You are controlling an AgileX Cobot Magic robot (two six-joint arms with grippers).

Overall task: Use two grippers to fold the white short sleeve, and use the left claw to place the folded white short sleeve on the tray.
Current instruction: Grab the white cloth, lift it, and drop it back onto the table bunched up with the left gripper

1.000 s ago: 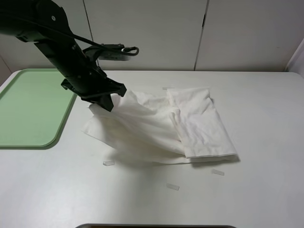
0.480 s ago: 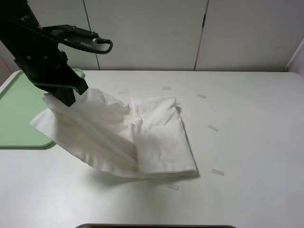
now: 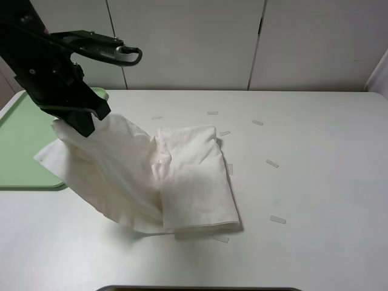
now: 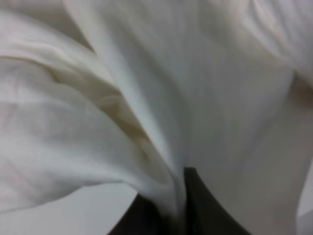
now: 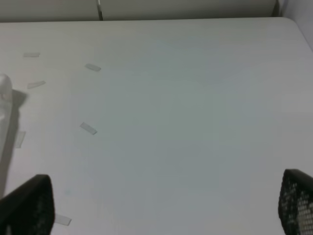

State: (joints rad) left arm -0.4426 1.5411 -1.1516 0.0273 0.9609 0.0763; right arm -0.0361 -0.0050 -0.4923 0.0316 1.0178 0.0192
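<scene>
Tabletop (image 3: 315,182): left gripper (image 3: 83,125) pinches white short sleeve (image 3: 188,176); right gripper (image 5: 161,205) apparently gapes empty.

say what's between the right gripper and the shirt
In the right wrist view, only table with a few small tape strips lies between the open right gripper and the shirt.

Can see only part of tray (image 3: 24,145): cut by the left edge, right side behind left claw (image 3: 82,126) and under shirt (image 3: 182,176). Cannot make out claw tips, buried in blurred shirt folds in left wrist view. Shows just two finger corners of right claw (image 5: 164,208), cropped at frame's edge
</scene>
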